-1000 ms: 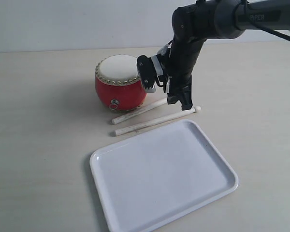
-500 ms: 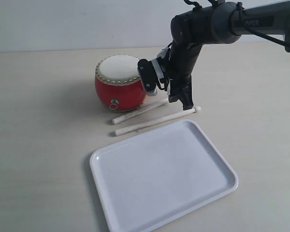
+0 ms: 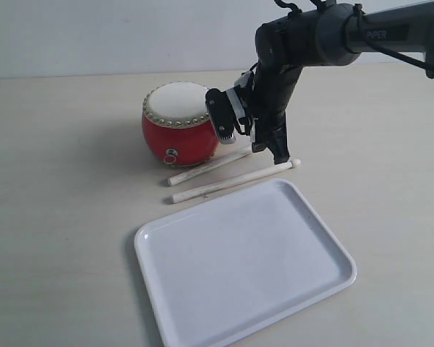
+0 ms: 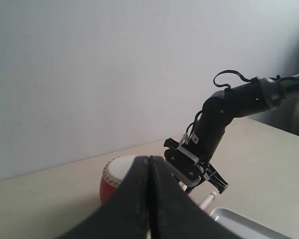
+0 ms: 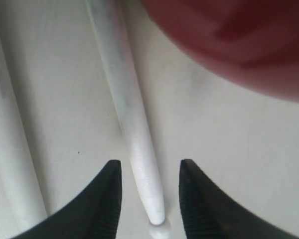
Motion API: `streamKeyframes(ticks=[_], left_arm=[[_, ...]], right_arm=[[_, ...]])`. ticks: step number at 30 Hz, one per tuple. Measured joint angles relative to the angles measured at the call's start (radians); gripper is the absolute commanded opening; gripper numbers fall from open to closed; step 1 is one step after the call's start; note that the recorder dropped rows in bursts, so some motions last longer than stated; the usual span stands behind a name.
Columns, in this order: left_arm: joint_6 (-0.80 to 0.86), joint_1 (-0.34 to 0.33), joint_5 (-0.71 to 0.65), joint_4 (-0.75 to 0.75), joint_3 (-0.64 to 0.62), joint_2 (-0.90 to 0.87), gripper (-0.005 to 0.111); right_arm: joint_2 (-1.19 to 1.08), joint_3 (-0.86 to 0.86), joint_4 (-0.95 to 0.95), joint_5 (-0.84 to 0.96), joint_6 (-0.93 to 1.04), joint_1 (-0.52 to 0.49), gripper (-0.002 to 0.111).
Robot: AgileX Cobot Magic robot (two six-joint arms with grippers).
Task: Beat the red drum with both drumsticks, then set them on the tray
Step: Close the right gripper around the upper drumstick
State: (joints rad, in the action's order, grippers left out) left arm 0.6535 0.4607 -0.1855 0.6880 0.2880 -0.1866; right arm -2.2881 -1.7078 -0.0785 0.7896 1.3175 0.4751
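Right wrist view, unlike the exterior, shows right fingers (image 5: 102, 199) spread astride one drumstick (image 5: 132, 124); left fingers (image 4: 134, 199) are pressed together.

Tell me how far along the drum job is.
Nothing looks done: the drumstick nearer the drum and the drumstick nearer the tray lie on the table between the red drum and the tray. In hand: the right gripper has jaws open astride the drumstick nearer the drum. The left gripper is shut, empty. Left: grasping both, beating, traying.
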Motion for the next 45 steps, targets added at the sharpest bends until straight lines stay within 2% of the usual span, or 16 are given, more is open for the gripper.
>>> streamKeyframes(ticks=[12, 18, 45], left_arm=[[0.000, 0.000, 0.000, 0.000, 0.000, 0.000, 0.000], [0.000, 0.000, 0.000, 0.000, 0.000, 0.000, 0.000], [0.000, 0.000, 0.000, 0.000, 0.000, 0.000, 0.000]], right_arm=[[0.000, 0.000, 0.000, 0.000, 0.000, 0.000, 0.039], [0.000, 0.000, -0.001, -0.017, 0.002, 0.000, 0.048], [0.000, 0.000, -0.004, 0.026, 0.002, -0.004, 0.048]])
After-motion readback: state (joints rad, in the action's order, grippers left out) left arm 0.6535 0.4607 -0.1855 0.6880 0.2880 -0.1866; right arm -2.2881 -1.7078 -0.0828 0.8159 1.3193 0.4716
